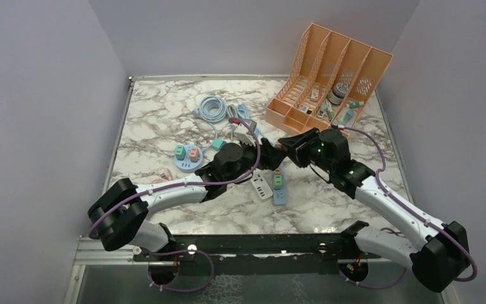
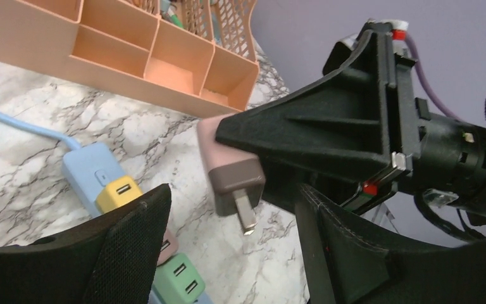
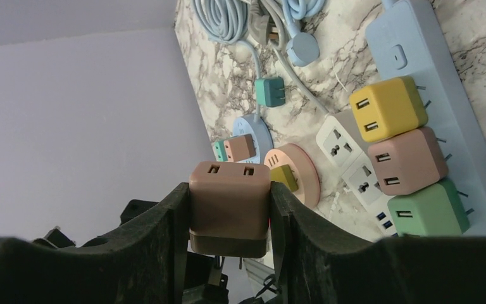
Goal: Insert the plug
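My right gripper (image 3: 229,197) is shut on a brown-pink cube plug (image 3: 230,206) and holds it in the air, USB ports up and prongs down. In the left wrist view the plug (image 2: 231,166) hangs above the marble with its metal prongs (image 2: 245,215) bare. My left gripper (image 2: 231,193) is open, with one finger on each side of the plug and not touching it. In the top view the left gripper (image 1: 269,158) and the right gripper (image 1: 285,147) meet at mid-table. A light blue power strip (image 3: 417,63) carries yellow, pink and green cubes.
A white power strip (image 1: 261,185) lies beside the blue one (image 1: 280,195). A round blue socket (image 1: 188,159) with two plugs sits to the left. A coiled blue cable (image 1: 212,107) lies behind it. An orange file organizer (image 1: 329,76) stands at the back right. A round pink socket (image 3: 300,171) also shows.
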Motion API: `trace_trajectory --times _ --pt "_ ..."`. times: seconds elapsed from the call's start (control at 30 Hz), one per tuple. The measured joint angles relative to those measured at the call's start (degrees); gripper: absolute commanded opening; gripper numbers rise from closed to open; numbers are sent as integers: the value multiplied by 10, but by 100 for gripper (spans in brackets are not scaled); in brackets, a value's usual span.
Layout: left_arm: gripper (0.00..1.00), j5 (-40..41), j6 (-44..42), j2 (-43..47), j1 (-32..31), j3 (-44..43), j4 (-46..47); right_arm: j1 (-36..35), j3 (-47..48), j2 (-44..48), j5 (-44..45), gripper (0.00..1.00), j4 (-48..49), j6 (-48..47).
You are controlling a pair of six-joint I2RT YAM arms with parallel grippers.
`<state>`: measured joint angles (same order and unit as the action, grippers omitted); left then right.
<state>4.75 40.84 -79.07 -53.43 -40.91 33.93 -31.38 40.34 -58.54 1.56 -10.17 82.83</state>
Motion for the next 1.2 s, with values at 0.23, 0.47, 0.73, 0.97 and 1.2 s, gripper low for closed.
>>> trace_trajectory --times 0.23,0.47,0.73,0.97,1.2 --pt "34 20 7 -30 -10 -19 27 0 -17 0 -21 32 12 22" --pt "14 38 3 -33 -10 -18 30 3 -21 0 -24 70 17 22" --pt "13 27 -14 -28 -6 -11 35 3 -11 4 -24 82 -4 -63" --pt "12 -69 -12 20 32 15 20 3 -9 86 -30 82 3 -207" --pt "12 -180 8 69 76 24 -20 3 2 154 -89 81 8 -373"
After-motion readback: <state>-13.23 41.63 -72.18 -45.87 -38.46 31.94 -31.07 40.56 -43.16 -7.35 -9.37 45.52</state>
